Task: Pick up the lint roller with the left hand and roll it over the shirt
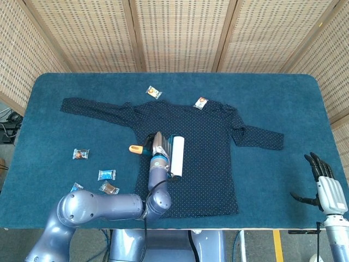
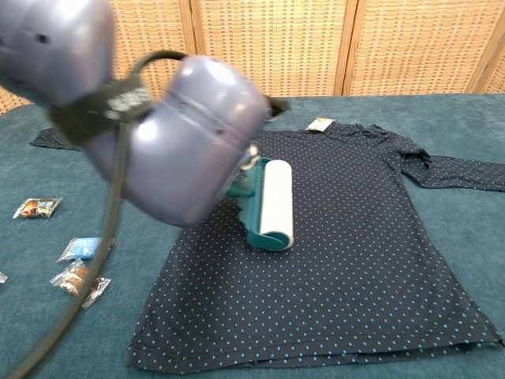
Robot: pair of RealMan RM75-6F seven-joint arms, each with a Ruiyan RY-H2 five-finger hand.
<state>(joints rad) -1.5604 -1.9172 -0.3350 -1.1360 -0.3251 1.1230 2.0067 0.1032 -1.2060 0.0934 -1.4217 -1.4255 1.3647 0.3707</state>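
Rolling: looks like we're already mid-job, the pick-up part is done and the roller is down on the fabric.
Left robot hand (image 1: 157,146): wrapped around the handle of the lint roller (image 1: 176,156), holding it flat against the shirt (image 1: 207,158). From the head camera it sits just left of the white drum, with an orange tip poking out on its far left side.
Lint roller position: on the left-middle of the shirt's body, drum lying lengthways from collar end towards hem end, teal frame at the near end.
Right robot hand (image 1: 324,183): parked off at the right end of the desk (image 1: 283,98), fingers spread, holding nothing, well apart from the shirt.
Done so far: grasp, plus contact with the cloth, as far as I can judge.
Still left: I'd guess most of the shirt. The right half of the torso, both sleeves and the hem area all lie away from the roller.
Head view only: shows the grip itself, the right hand, and candy wrappers (image 1: 80,154) scattered on the desk to the left of the shirt, plus two up near the collar.
Chest view only: the big arm joint blocks the left hand completely, but you get a clear close look at the drum (image 2: 276,202) lying on the dotted cloth.
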